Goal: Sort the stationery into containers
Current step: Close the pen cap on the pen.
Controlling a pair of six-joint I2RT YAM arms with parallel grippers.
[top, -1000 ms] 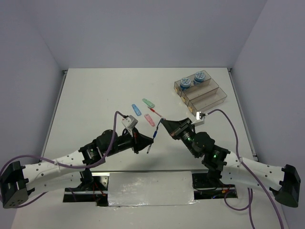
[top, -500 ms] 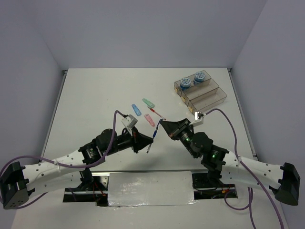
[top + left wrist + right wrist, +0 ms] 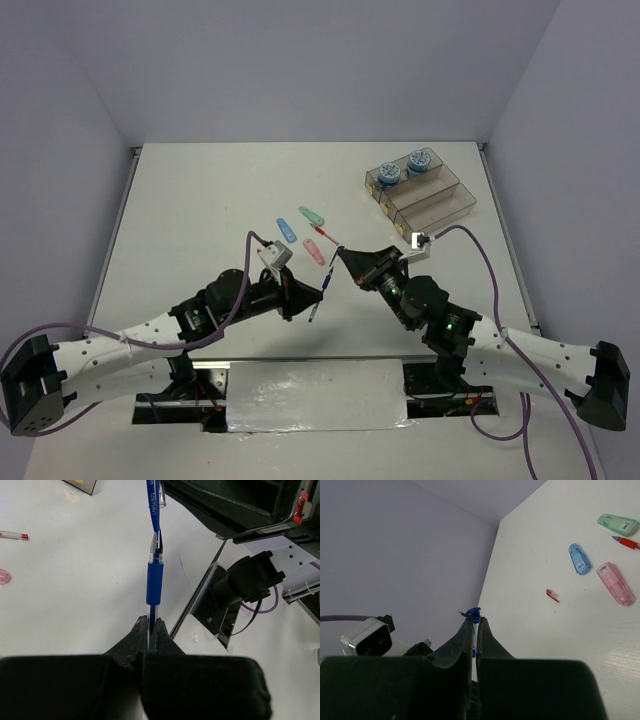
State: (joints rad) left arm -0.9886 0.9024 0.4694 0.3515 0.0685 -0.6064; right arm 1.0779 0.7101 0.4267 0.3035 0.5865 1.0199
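Because the left gripper [image 3: 148,625] pinches the barrel of the thin blue plastic pen [image 3: 154,582] at mid-frame while the right gripper [image 3: 475,625] clamps its blue clip cap [image 3: 153,505], capping before binning seems intended, with the clear brown-tinted bins [image 3: 432,205] well apart, upper right.

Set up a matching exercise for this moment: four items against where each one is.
Items:
1. tape rolls
2. blue pen
3. blue cap
4. pink flat piece

Places:
A. held in the left gripper
B. lying on the table
C. inside the farthest bin
D. held in the right gripper

Pairs: 1-C, 2-A, 3-D, 4-B.
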